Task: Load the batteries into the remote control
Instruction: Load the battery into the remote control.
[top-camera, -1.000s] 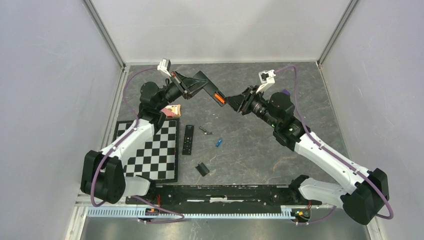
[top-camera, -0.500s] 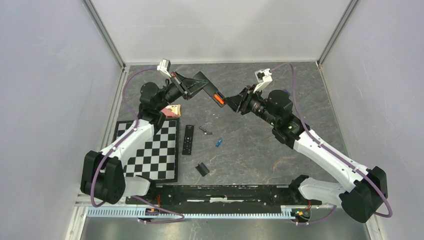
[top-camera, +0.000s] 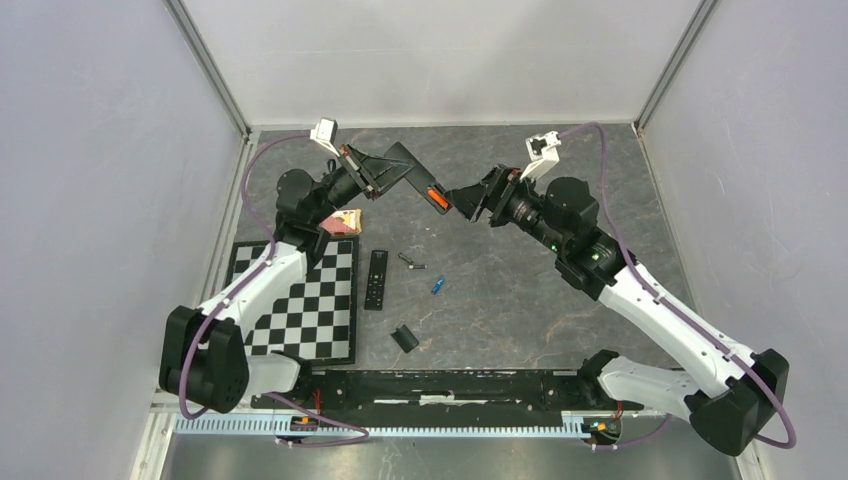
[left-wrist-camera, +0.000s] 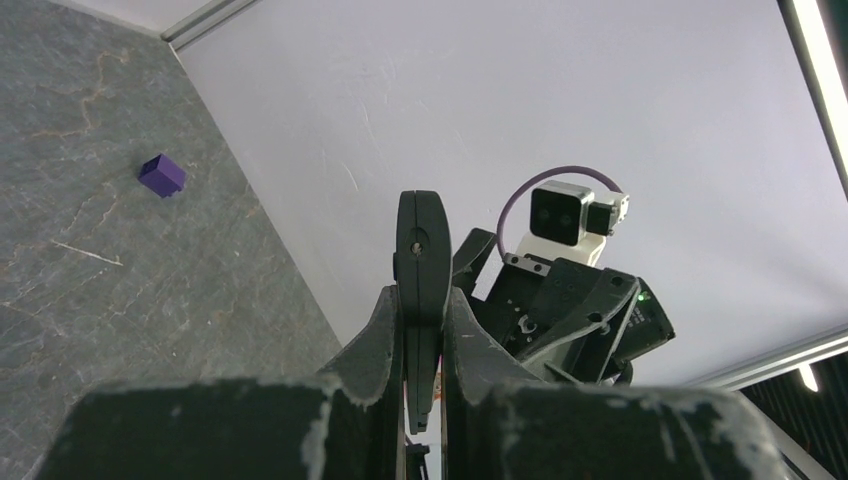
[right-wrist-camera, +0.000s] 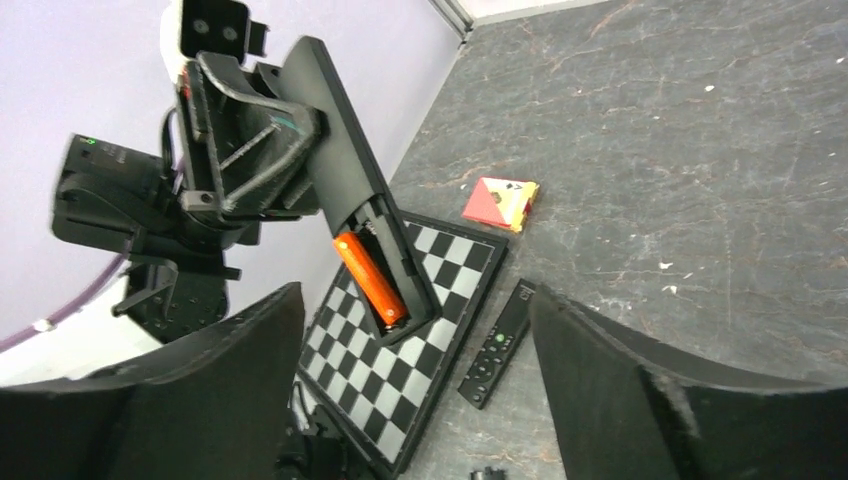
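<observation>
Nearest the arm bases, the small black cover (top-camera: 404, 338) lies loose on the table (top-camera: 520, 290). Just beyond it the blue battery (top-camera: 438, 286) lies flat, its long axis slanting from near-left to far-right, with a twin remote (top-camera: 376, 278) to its left beside the checkerboard mat (top-camera: 300, 310). Farther off and raised above the table, the left claw (top-camera: 367, 172) is clamped on the remote control (top-camera: 403, 164), which the left wrist view shows edge-on between the fingers. The bar slopes from far-left to near-right, its open bay facing the right arm. The orange battery (right-wrist-camera: 369, 277) lies in that bay, its long axis in line with the remote's. The right claw (top-camera: 456, 203) holds nothing and is spread wide. It sits just to the right of the bay end, with the orange cell straight ahead of it, framed by its fingers (right-wrist-camera: 215, 380). The blue cell lies nearer than that claw and below it, well apart from it. Since the left arm is occupied with the remote, the right arm looks the one to reach down for it, turning so the fingers close across the cell's short width.
</observation>
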